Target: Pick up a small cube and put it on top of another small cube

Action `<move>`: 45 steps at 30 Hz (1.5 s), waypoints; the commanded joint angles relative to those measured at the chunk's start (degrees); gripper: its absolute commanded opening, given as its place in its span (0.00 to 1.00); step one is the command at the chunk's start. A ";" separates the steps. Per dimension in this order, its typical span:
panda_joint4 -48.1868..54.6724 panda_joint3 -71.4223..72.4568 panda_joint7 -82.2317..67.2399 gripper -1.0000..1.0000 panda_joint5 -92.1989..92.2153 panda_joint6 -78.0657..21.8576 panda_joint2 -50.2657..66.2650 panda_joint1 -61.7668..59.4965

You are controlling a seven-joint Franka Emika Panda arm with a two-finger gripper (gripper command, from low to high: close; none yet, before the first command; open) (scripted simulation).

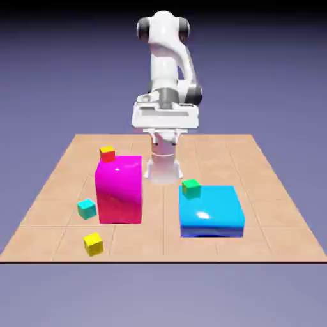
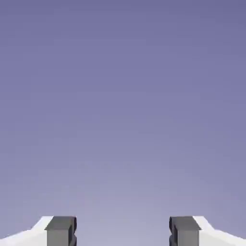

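Empty gripper [image 2: 123, 231] tipped up off the tabletop [image 1: 163, 246]
Its fingers stand well apart with nothing between, seemingly a ready pose; below the hand, toward the exterior view's left, lies the teal cube [image 1: 87, 209], toward its right the green cube [image 1: 191, 189], on the blue block [image 1: 211, 212]. No writing is legible.
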 commanded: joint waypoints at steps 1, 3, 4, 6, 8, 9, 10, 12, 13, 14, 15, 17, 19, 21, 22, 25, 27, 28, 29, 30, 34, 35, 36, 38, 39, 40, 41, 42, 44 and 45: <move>1.73 -0.71 -0.26 0.50 0.43 -2.41 2.08 -0.56; 5.18 -2.13 -0.77 0.50 1.28 -7.23 6.23 -1.67; 6.91 -2.84 -1.03 0.50 1.70 -9.64 8.31 -2.22; 10.36 -4.26 -1.54 0.50 2.55 -14.46 12.46 -3.34; 13.82 -5.68 -2.05 0.50 3.40 -19.28 16.61 -4.45; 15.54 -6.40 -2.31 0.50 3.83 -21.69 18.69 -5.00; 17.27 -7.11 -2.57 0.50 4.25 -24.10 20.77 -5.56; 20.73 -8.53 -3.08 0.50 5.10 -28.92 24.92 -6.67; 22.45 -9.24 -3.34 0.50 5.53 -31.33 27.00 -7.23; 24.18 -9.95 -3.59 0.50 5.95 -33.74 29.07 -7.78; 25.91 -10.66 -3.85 0.50 6.38 -36.15 31.15 -8.34; 29.36 -12.08 -4.36 0.50 7.23 -40.97 35.30 -9.45; 32.81 -13.50 -4.88 0.50 8.08 -45.79 39.46 -10.56; 36.27 -14.92 -5.39 0.50 8.93 -50.61 43.61 -11.67; 37.99 -15.63 -5.65 0.50 9.35 -53.02 45.69 -12.23; 43.18 -17.76 -6.42 0.50 10.63 -60.25 51.91 -13.90; 46.63 -19.18 -6.93 0.50 11.48 -65.07 56.07 -15.01; 48.36 -19.89 -7.19 0.50 11.90 -67.48 58.14 -15.56; 50.08 -20.60 -7.44 0.50 12.33 -69.89 60.22 -16.12; 51.81 -21.31 -7.70 0.50 12.75 -72.30 62.30 -16.68; 58.72 -24.16 -8.72 0.50 14.45 -81.94 70.60 -18.90; 60.44 -24.87 -8.98 0.50 14.88 -84.35 72.68 -19.45; 62.17 -25.58 -9.24 0.50 15.30 -86.76 74.76 -20.01; 65.63 -27.00 -9.75 0.50 16.15 -91.58 78.91 -21.12; 67.35 -27.71 -10.01 0.50 16.58 -93.99 80.99 -21.68; 69.08 -28.42 -10.26 0.50 17.00 -96.40 83.06 -22.23; 70.80 -29.13 -10.52 0.50 17.43 -98.80 85.13 -22.79; 69.05 -29.08 -10.73 0.50 17.67 -97.39 85.16 -22.39; 64.90 -28.84 -11.13 0.50 18.13 -93.85 84.85 -21.43; 62.82 -28.72 -11.33 0.50 18.36 -92.08 84.69 -20.94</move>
